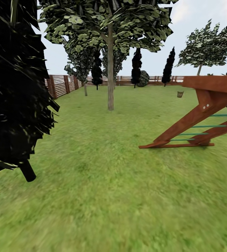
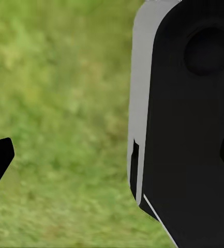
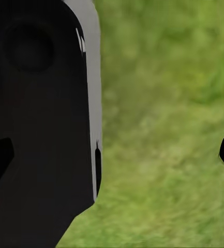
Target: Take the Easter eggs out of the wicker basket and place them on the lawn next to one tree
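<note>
1. Grass of the lawn (image 1: 103, 196) is lying nearest the head camera, smeared soft as if the view is moving; I am judging that the robot is travelling across the garden rather than working.

2. Looming close on the left, the all-black dark tree (image 1: 15, 87) is crowding the frame; it is not a tree worth choosing for the eggs.

3. Standing further ahead near the middle, the tree (image 1: 110, 80) with the straight grey-brown trunk is offering open lawn all around its foot, which is making it a sensible spot for the eggs.

4. Sitting far off on the grass, beside the upper beam of the wooden climbing frame (image 1: 200, 115), a small brown shape is looking like the wicker basket (image 1: 180, 93); it is too small to show whether eggs are lying inside; the fence (image 1: 62, 85) is running behind.

5. Both wrist cameras are looking down at blurred grass past dark parts of the robot's body; the left gripper (image 2: 112, 160) is showing two dark fingertips at opposite edges, spread wide with nothing between them; the right gripper (image 3: 114, 157) is spread likewise and carrying nothing.

6. Going by this, the fetching is not yet begun; reaching the basket is seeming the step in hand.
</note>
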Motion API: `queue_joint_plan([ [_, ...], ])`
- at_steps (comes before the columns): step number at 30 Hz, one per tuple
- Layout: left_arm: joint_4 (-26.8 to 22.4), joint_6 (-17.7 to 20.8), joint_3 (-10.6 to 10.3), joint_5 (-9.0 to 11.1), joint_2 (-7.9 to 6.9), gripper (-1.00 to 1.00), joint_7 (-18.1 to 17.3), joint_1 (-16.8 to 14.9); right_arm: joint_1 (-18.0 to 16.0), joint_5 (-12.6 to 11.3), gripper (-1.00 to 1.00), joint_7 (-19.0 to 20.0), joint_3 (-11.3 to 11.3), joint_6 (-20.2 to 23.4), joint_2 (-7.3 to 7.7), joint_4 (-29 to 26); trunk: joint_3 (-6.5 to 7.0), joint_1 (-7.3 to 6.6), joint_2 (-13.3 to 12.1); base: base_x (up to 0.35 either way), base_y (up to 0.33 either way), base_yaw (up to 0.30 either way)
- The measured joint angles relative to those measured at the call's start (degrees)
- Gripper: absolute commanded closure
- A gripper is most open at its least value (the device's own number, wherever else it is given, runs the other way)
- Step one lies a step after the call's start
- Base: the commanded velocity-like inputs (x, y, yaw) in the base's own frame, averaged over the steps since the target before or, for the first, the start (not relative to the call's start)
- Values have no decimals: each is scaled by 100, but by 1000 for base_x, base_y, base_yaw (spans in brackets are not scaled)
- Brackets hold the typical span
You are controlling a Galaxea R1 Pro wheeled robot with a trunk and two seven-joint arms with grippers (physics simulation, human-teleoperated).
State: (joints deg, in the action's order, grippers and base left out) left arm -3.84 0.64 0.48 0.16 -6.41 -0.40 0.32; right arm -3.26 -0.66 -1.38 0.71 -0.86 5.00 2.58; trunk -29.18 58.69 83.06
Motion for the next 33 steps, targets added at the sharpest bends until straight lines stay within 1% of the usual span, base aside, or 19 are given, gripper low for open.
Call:
queue_joint_plan([
  [7, 0, 0, 0, 0, 0, -100, 0, 0, 0, -5, -100, 0, -15, 3, 1, 0, 42, 0, 0, 328, 0, 160],
  [13, 0, 0, 0, 0, 0, -100, 0, 0, 0, 7, -100, 3, 6, 1, 0, 0, 53, 0, 0, 328, 0, 25],
  [17, 0, 0, 0, 0, 0, -100, 0, 0, 0, 6, -100, 5, 3, -7, -6, 2, 54, 0, 0, 329, 0, -191],
  [27, 0, 1, 0, 0, 0, -100, 0, 0, 1, 2, -100, 6, -8, -10, -7, 8, 54, 0, 0, 329, 0, -289],
  [33, 0, 0, 0, 0, 0, -100, 0, 0, 0, 6, -100, 3, -8, -4, -8, 9, 54, 0, 0, 329, 0, -88],
])
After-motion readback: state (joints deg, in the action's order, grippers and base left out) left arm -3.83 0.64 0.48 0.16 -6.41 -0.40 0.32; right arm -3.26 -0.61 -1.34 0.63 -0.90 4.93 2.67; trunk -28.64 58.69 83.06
